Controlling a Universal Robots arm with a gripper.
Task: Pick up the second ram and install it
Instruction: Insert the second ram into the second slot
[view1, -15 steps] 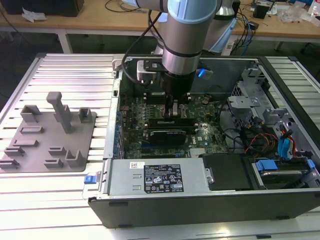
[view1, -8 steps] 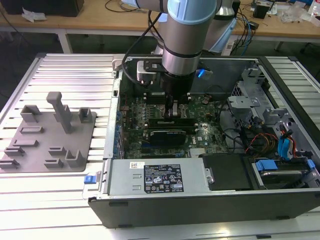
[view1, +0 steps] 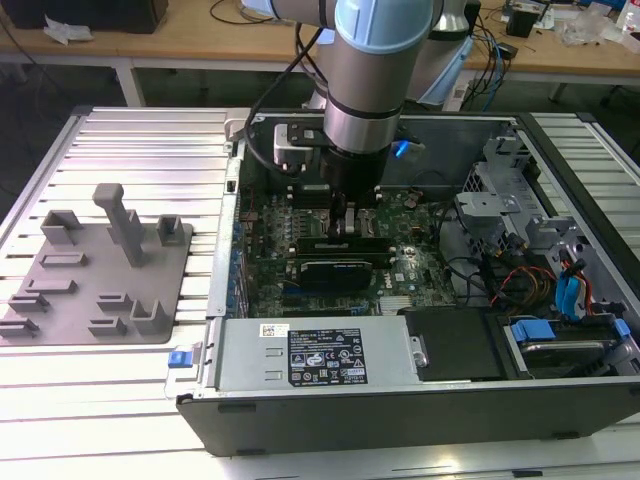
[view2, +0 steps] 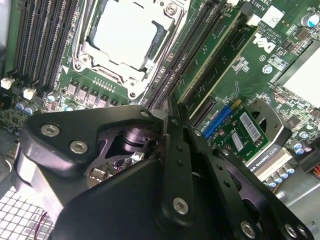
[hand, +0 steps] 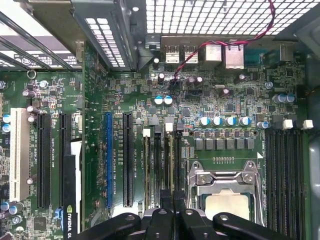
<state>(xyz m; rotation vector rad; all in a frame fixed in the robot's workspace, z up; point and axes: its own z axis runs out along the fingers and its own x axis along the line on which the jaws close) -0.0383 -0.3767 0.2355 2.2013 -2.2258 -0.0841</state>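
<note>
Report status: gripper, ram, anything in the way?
Gripper down in the case, over the memory slots by the CPU socket. Ram: can't tell if held or seated. Black card close beside the gripper.

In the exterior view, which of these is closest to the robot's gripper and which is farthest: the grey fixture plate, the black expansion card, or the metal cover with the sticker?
1. The black expansion card, just beside the gripper, inside the case.
2. The metal cover with the sticker, along the case's near edge.
3. The grey fixture plate, outside the case at the exterior view's left.
</note>
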